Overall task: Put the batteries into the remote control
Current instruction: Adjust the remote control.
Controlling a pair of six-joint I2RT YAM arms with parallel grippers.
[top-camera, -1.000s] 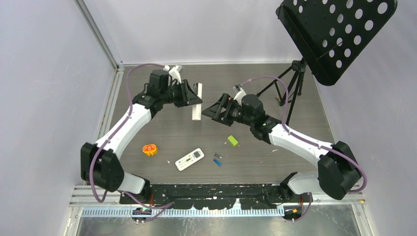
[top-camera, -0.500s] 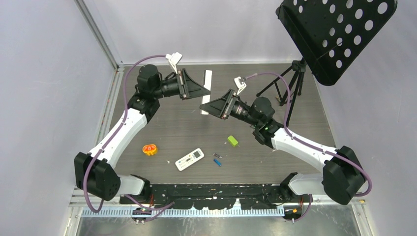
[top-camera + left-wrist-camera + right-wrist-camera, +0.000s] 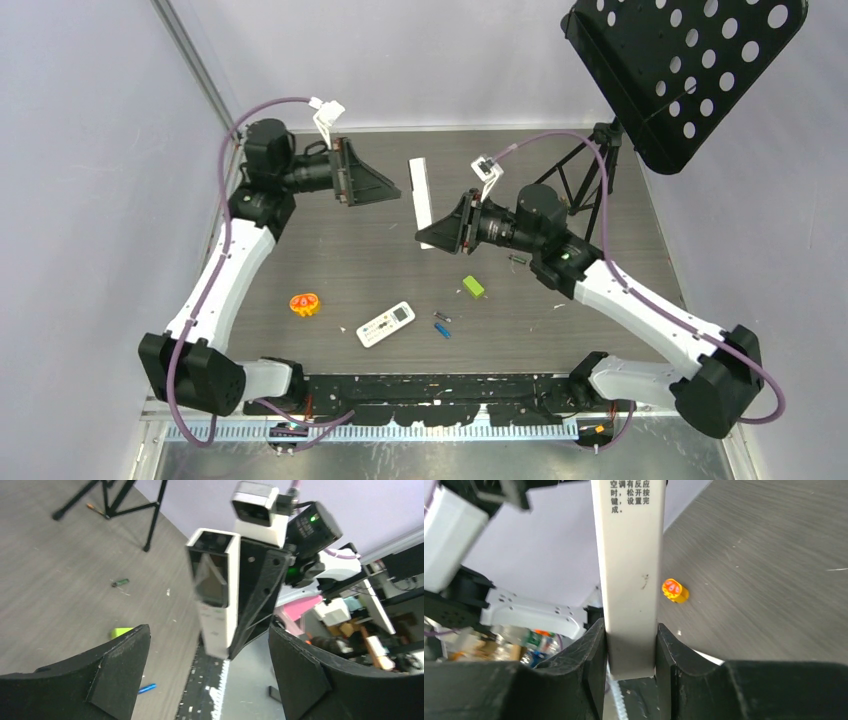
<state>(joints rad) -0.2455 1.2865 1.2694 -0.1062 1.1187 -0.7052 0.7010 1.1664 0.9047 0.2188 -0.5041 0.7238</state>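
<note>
Handover done: left pincer [image 3: 385, 188] sprung wide, empty; right pincer [image 3: 631, 637] now clamps white remote [image 3: 629, 570]. We see batteries [image 3: 441, 325] waiting on surface [image 3: 330, 260].

We're gripping the long white remote [image 3: 421, 195] at its near end w/ the R gripper [image 3: 425, 237], over the far half of the table [image 3: 330, 260]. L gripper [image 3: 394, 191] is hanging just left of it, apart. Closer in, a small white remote [image 3: 385, 324] is lying flat, w/ a blue battery [image 3: 443, 331] & greyish battery [image 3: 441, 318] lying just to its right. Green block [image 3: 473, 287] is sitting behind those, orange item [image 3: 305, 304] off to the left.
</note>
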